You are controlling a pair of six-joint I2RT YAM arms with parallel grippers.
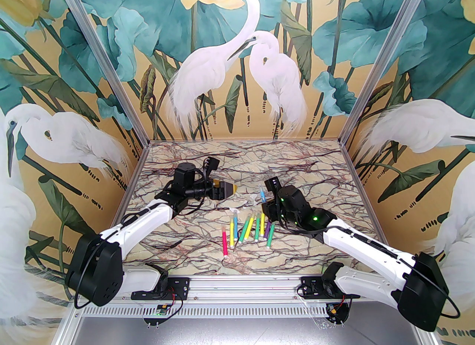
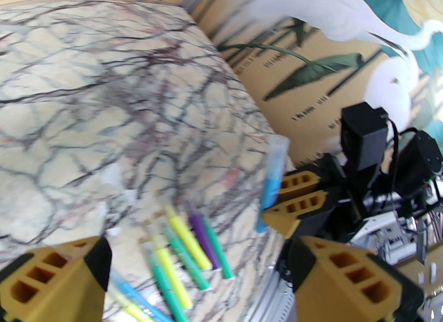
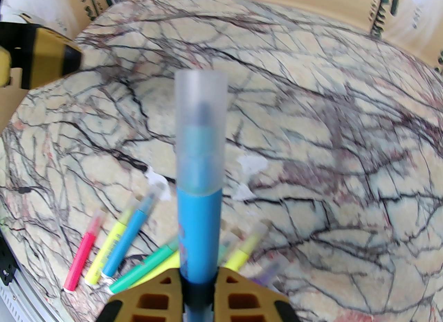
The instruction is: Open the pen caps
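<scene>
Marble table (image 1: 319, 173), open toward far edge; left gripper (image 1: 232, 189) wide, empty; right gripper (image 3: 199, 279) tight on capped blue pen (image 3: 199, 223).

pen cap (image 3: 200, 123): frosted translucent plastic | table (image 1: 315, 173): smooth marble-pattern | frame post (image 1: 378, 71): metal

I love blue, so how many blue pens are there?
2. One blue pen is gripped in the right claw, cap on; the other lies on the table beside a yellow pen. Others may be hidden by the arm.
</scene>
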